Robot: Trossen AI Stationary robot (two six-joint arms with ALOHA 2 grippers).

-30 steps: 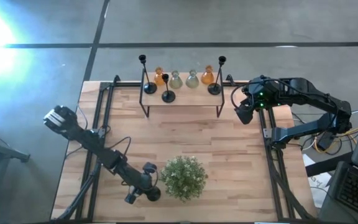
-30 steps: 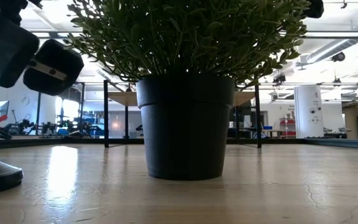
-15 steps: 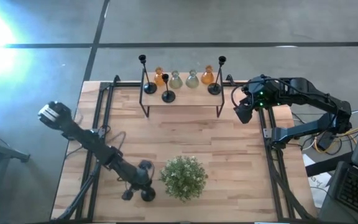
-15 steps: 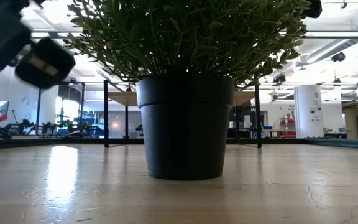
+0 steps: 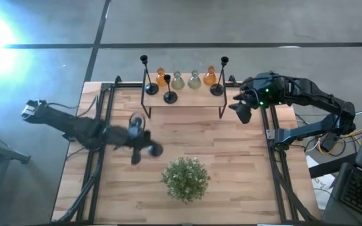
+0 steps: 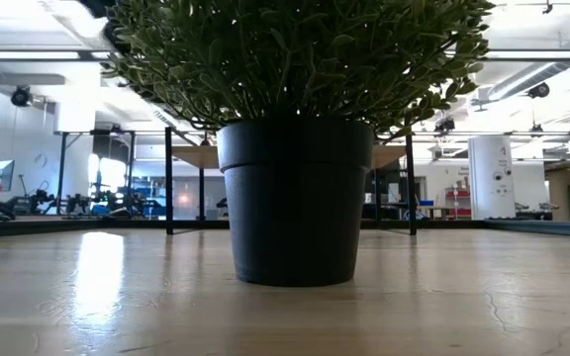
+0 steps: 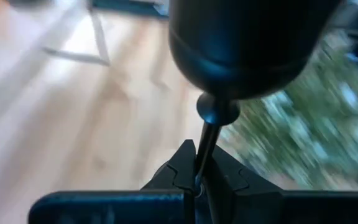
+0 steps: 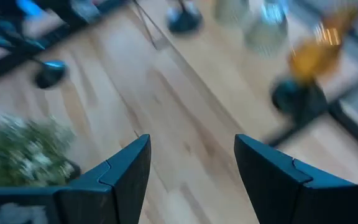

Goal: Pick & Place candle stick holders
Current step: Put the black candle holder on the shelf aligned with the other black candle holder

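3 holders (image 5: 168, 95) on far shelf (image 5: 184, 103) beside 4 vases (image 5: 178, 80); left gripper (image 5: 142, 149) clenched on 4th holder (image 7: 211, 118) mid-table, near 1 plant (image 5: 185, 179). Right gripper (image 5: 242, 113) released, right of shelf.

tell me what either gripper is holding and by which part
The left gripper pinches a black candle stick holder by its thin stem; the right gripper is open and empty.

A shelf (image 5: 184, 100) stands at the table's (image 5: 231, 188) twelve o'clock, carrying three candle holders (image 5: 168, 96) and four vases (image 5: 178, 80). A potted plant (image 5: 185, 179) sits toward six o'clock.
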